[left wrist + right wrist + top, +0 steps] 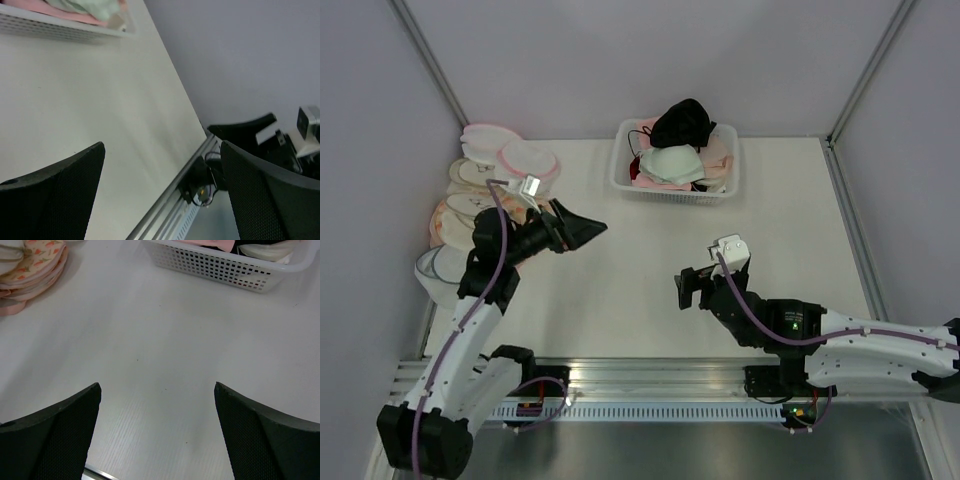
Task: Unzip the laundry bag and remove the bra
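bra [682, 123] likely atop basket [676, 196], beyond right claw [692, 287]

Soft, even light all over.
The pale counter [650, 270] is bright, with only a faint grey shadow under the right end effector [692, 290]. Close up, the black fingers [55, 195] of the left end effector [162, 150] look sharp, and the basket [60, 27] far ahead of it is fuzzy.
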Motion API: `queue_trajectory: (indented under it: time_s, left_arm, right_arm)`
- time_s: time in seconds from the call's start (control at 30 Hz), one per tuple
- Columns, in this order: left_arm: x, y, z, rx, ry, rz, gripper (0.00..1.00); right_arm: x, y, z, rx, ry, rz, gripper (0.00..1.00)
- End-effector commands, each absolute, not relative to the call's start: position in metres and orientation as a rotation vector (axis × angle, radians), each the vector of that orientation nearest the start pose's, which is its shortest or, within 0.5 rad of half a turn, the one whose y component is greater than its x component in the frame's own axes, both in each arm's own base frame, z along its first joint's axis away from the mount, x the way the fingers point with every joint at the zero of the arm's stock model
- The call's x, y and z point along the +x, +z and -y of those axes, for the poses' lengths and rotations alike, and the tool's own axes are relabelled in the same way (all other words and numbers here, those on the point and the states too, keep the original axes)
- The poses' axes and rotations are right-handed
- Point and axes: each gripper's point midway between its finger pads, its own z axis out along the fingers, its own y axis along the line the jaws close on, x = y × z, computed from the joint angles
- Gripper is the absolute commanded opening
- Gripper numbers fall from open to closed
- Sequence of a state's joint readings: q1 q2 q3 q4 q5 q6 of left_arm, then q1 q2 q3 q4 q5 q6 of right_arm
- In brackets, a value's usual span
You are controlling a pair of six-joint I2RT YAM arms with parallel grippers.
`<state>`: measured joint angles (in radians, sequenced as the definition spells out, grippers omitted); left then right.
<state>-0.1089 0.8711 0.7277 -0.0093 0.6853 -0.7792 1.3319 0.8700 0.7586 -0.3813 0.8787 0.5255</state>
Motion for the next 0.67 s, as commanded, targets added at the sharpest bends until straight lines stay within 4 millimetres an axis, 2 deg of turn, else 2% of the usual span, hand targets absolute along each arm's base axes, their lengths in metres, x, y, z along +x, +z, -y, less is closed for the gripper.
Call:
queue_trajectory:
  time_s: [0.0, 0.2, 0.3, 0.4, 0.63]
  left_arm:
    - [0.223, 0.289, 0.204, 0.281, -1.279, -1.763, 1.00]
    - [0.156, 0.288, 0.243, 0.527, -1.383, -1.706, 1.00]
    - [0.131, 0.275, 0.256, 0.610, -1.405, -1.698, 1.00]
    - [0.119, 0.260, 0.261, 0.634, -1.408, -1.717, 1.00]
    - [0.113, 0.252, 0.259, 0.634, -1.412, -1.717, 1.00]
  right_arm:
    - [0.183, 0.237, -0.222, -0.154, 0.396, -1.858, 0.98]
    - [0.185, 0.244, -0.227, -0.178, 0.385, -1.843, 0.98]
    - [0.187, 0.251, -0.228, -0.187, 0.383, -1.818, 0.98]
    - [0.188, 0.257, -0.226, -0.178, 0.381, -1.803, 0.98]
    - [0.187, 0.265, -0.218, -0.154, 0.401, -1.784, 0.98]
